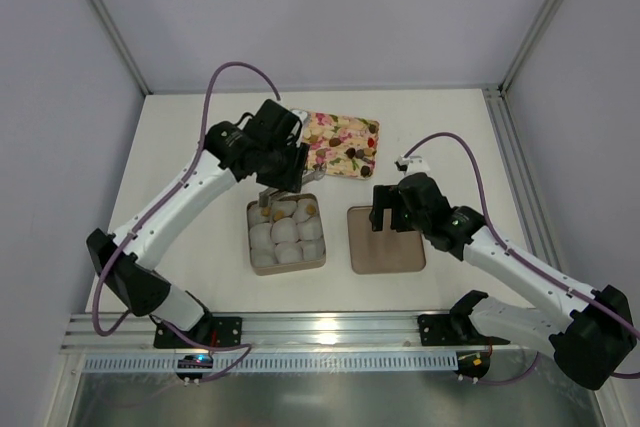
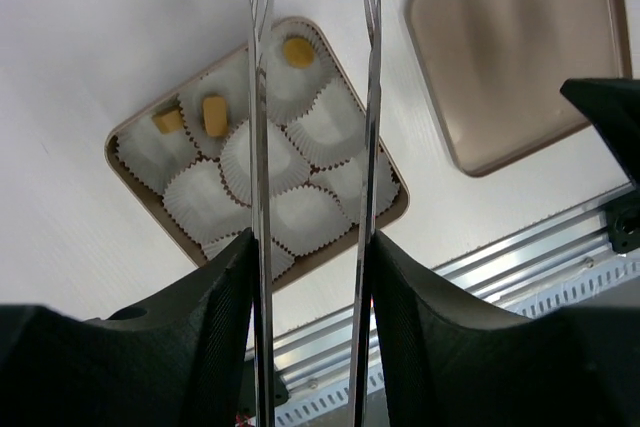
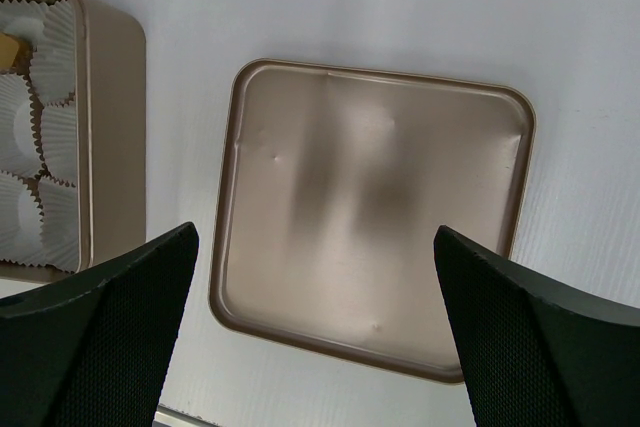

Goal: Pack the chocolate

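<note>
The square brown box point(image 1: 252, 252) holds white paper cups. Three tan-gold chocolate pieces point(image 2: 298, 50) point(image 2: 214, 113) point(image 2: 168, 122) lie in cups along its far side. My left gripper point(image 2: 312, 247) hangs over the box and holds metal tweezers point(image 2: 260, 97). The tweezer blades stand apart with nothing between their tips. In the top view the left gripper point(image 1: 280, 185) is over the box's far edge. My right gripper point(image 3: 315, 237) is open and empty above the box lid point(image 3: 370, 207).
A floral tray point(image 1: 340, 144) lies behind the box; dark spots on it may be chocolate or pattern. The lid point(image 1: 386, 239) lies right of the box. An aluminium rail point(image 1: 330, 332) runs along the near edge. Walls close in the sides.
</note>
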Tool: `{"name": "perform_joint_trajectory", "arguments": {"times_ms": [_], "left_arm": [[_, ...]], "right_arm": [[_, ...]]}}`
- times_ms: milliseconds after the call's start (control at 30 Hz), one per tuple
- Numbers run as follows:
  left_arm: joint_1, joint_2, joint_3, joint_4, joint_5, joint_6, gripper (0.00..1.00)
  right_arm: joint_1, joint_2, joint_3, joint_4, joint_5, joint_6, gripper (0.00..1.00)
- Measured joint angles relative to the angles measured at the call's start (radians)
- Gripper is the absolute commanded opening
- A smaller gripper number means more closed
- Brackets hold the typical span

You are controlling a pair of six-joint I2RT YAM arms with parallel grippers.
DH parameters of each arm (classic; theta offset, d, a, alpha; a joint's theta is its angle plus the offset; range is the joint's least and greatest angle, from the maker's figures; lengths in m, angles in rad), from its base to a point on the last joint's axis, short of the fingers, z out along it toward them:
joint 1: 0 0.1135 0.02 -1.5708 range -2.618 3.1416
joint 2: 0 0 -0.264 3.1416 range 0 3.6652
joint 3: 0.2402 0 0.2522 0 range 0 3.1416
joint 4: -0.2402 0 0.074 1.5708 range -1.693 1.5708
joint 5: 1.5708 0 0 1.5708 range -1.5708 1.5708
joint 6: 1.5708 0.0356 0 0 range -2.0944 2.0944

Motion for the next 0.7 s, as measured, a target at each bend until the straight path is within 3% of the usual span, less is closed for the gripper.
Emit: {"name": "perform_joint_trajectory", "arguments": {"times_ms": [700], "left_arm": [[0.185,0.402,0.202,0.053,-0.143,0.044,0.49]], "right_arm": [[0.0,0.0,0.002,0.01,-0.021,-0.019,1.0]]}}
